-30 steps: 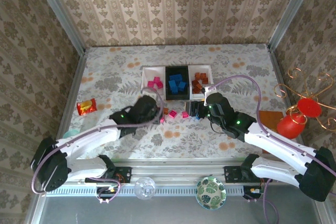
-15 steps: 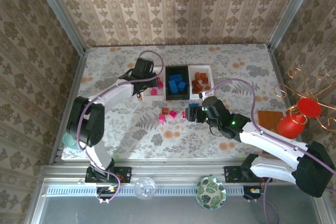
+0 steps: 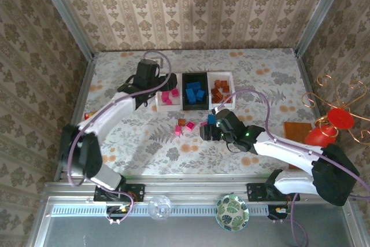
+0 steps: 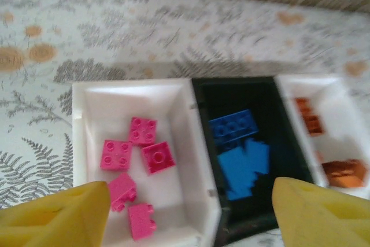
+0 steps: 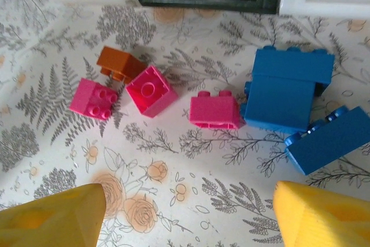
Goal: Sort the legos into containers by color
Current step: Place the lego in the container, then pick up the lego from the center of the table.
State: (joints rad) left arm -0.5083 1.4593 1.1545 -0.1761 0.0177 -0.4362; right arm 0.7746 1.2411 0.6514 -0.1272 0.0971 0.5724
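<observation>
Overhead, the left gripper (image 4: pixel 188 215), jaws apart, hovers above the left container.

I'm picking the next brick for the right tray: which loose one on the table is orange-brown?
The orange-brown brick at the cluster's back left; the others are pink or blue.

The left arm (image 3: pixel 115 108) reaches far, the left gripper (image 3: pixel 166 83) spread wide and empty, while the right arm (image 3: pixel 283 148) bends toward centre, the right gripper (image 3: pixel 207 129) with fingers (image 5: pixel 52 215) likewise apart.
</observation>
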